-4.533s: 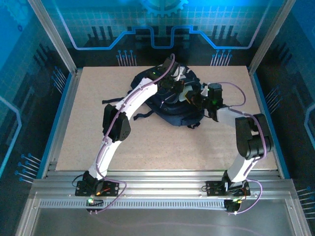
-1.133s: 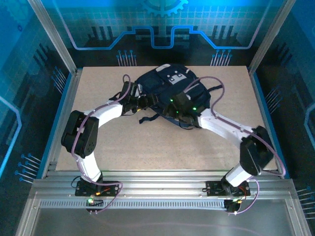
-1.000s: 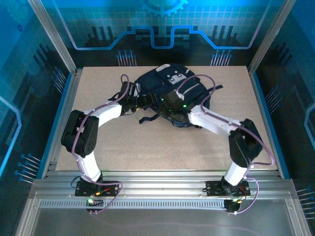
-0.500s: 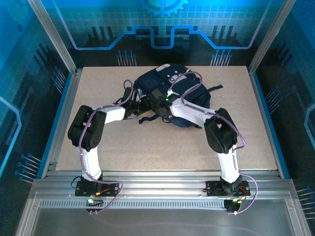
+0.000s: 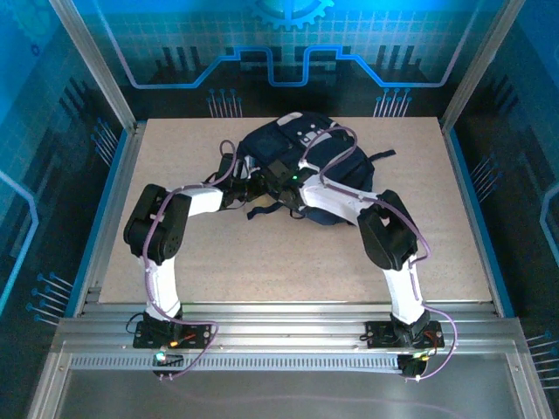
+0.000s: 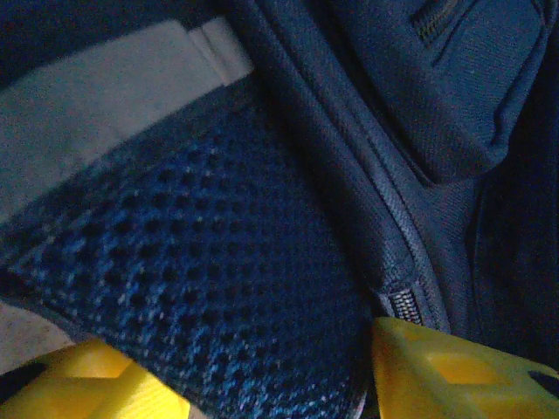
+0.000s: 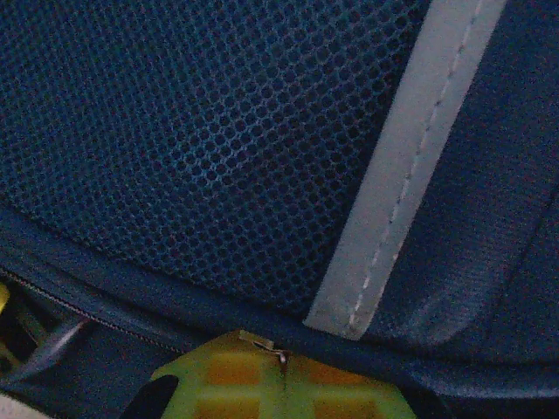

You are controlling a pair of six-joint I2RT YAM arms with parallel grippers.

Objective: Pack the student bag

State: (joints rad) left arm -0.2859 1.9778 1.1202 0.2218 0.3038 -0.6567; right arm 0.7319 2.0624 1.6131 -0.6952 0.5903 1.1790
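1. Two arms are working the same spot here, the near-left side of the student bag (image 5: 307,157).
2. The bag lies on the far half of the tabletop (image 5: 262,262), about midway between the left and right edges. Its top end is close to the far edge and its light grey patches face up.
3. The left arm comes in from the left-edge side. The right arm reaches across the bag's near side, so both wrists end up just beside each other.
4. Left claw (image 6: 271,388): the yellow fingers (image 6: 445,371) stand apart with a navy mesh panel (image 6: 218,288) bulging down between them. A zip end (image 6: 406,305) sits right by the finger on the right of the wrist view. Honestly can't tell if the fingers are squeezing the mesh or just straddling it.
5. Right claw (image 7: 279,384): clenched shut, with the tips pressed up against the bag under a seam. A tiny metal bit (image 7: 279,353) sits right at the tips, and I can't make out whether it's pinched.
6. Above that claw there's more mesh, with a grey stripe (image 7: 410,166) running diagonally across it. A zip line (image 7: 79,305) gapes a little at the lower left.
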